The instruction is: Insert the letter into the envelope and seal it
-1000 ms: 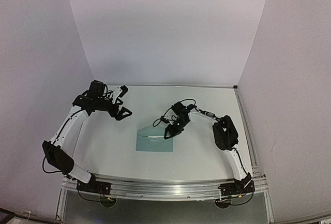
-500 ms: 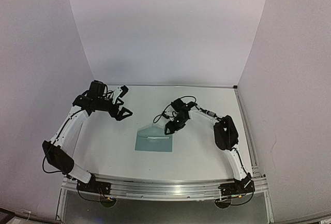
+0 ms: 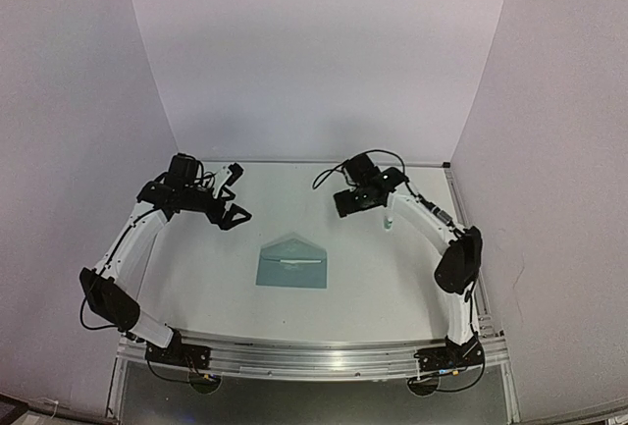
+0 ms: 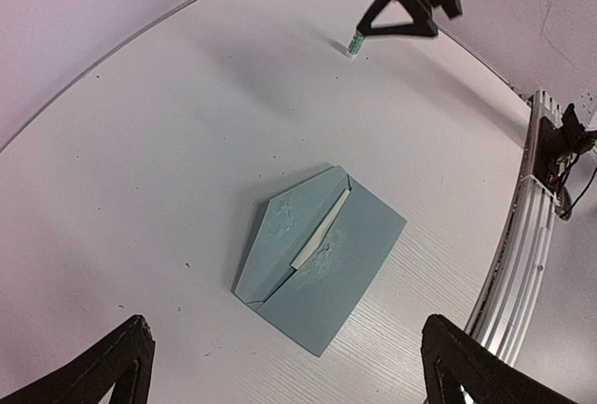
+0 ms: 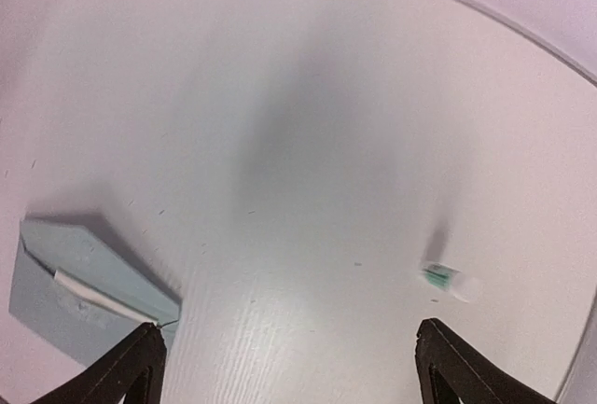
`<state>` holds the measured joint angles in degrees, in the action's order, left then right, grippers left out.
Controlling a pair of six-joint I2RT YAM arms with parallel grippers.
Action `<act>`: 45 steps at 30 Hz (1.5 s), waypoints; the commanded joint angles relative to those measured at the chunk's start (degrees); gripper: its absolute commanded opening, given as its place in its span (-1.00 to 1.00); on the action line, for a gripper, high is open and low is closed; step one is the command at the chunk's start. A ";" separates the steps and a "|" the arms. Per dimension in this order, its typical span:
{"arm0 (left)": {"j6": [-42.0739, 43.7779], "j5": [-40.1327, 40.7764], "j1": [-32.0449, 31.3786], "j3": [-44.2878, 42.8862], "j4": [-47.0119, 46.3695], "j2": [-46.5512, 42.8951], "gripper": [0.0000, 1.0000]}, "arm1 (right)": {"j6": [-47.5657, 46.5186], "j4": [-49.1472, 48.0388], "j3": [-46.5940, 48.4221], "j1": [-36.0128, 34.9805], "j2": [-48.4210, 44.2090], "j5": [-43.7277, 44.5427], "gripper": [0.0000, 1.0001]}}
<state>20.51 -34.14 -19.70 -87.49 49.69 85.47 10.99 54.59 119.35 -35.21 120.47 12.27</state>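
White table [image 3: 378, 263]: letter [image 4: 320, 231] inside envelope [image 4: 350, 269]

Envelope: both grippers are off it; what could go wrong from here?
A strip of the letter shows along the flap edge of the envelope, so the flap may not seal fully. The open right gripper hangs near the small white tube and might knock it.

No text, label, brand, number or sign can be read in any view. The envelope [image 4: 347, 271] shows plain teal paper. The green band on the small tube [image 5: 449, 281] is too blurred to show any print.
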 commanded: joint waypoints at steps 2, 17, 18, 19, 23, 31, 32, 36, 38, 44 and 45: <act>-0.38 -2.31 -0.07 1.65 -1.78 -3.56 0.99 | 10.89 14.51 2.42 9.71 2.85 6.72 0.87; -0.21 -2.25 -0.07 2.43 -2.37 -4.13 0.98 | 6.92 17.08 11.35 14.27 19.26 1.20 -0.01; -0.21 -2.26 -0.07 2.41 -2.47 -4.09 0.98 | 7.09 17.06 11.45 14.40 19.63 1.55 -0.10; -0.23 -2.23 -0.09 2.41 -2.54 -4.09 0.99 | 7.23 17.05 11.26 14.45 19.74 1.62 -0.17; -0.20 -2.22 -0.07 2.41 -2.71 -3.98 0.99 | 7.45 16.76 10.20 14.56 19.96 1.76 -0.30; -0.01 -2.77 -0.07 2.43 -3.07 -3.67 0.98 | 7.00 16.39 11.08 14.52 20.90 1.40 -1.00; 0.21 -2.75 -0.07 2.47 -2.93 -3.72 0.98 | 6.97 16.44 11.06 14.51 20.40 0.84 -1.00; 2.61 -1.75 -0.07 2.83 -1.68 -4.23 0.97 | 7.97 16.17 10.01 14.32 14.67 -5.16 -1.00; 4.00 -0.23 -0.07 3.83 -2.62 -5.28 0.95 | 8.45 14.09 9.48 12.98 10.06 -11.26 -1.00; 6.57 6.31 -1.76 15.16 -24.60 -14.36 0.97 | 12.99 -3.14 3.77 2.34 -4.12 -28.68 -1.00; 8.53 7.79 -2.96 17.28 -28.92 -15.15 0.99 | 13.46 -3.53 5.13 -0.18 -4.03 -27.26 -1.00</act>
<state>24.03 -31.85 -20.11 -76.44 39.97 77.31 20.53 62.05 123.27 -25.34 127.03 -4.69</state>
